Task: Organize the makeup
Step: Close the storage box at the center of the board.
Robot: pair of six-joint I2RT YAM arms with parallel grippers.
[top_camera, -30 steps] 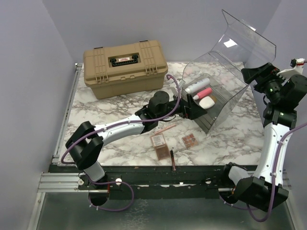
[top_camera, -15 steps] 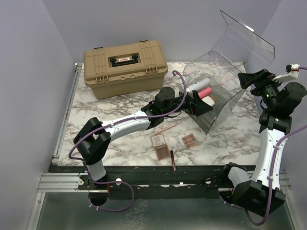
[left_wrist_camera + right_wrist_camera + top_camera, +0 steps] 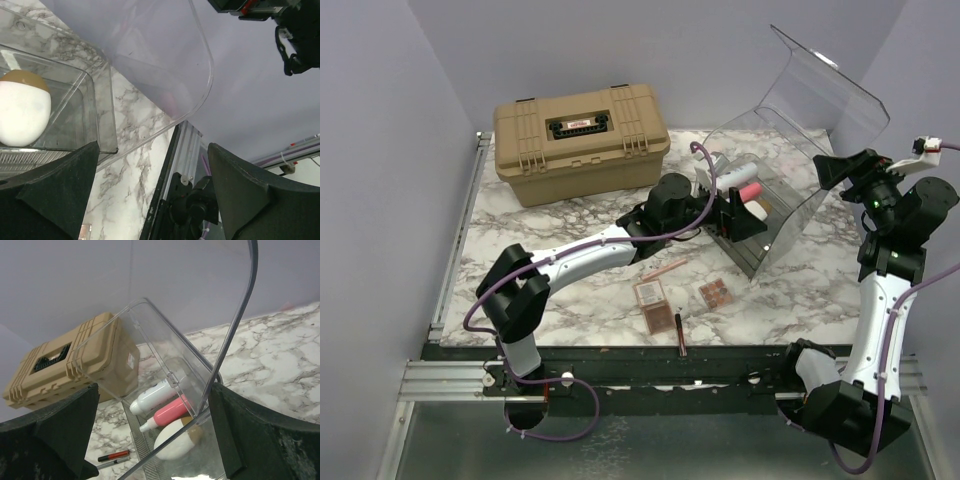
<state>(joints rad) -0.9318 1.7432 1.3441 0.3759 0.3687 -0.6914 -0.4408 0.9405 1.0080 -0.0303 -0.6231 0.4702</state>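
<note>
Three cosmetics (image 3: 748, 190) sat in the clear bin (image 3: 798, 205); palettes (image 3: 651, 292) lay outside.
Left hand (image 3: 734, 214) and right hand (image 3: 836, 170) gaped apart, empty; next, the left would likely need to reach seven o'clock for them.

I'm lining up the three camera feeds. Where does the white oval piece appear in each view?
Top external: white oval piece in the clear bin, right of centre, beside the pink tube.
Left wrist: far left edge, behind the bin's clear wall.
Right wrist: bottom centre, just below the pink tube.
Shared landmark: the bin's raised clear lid, seen in all three.
</note>
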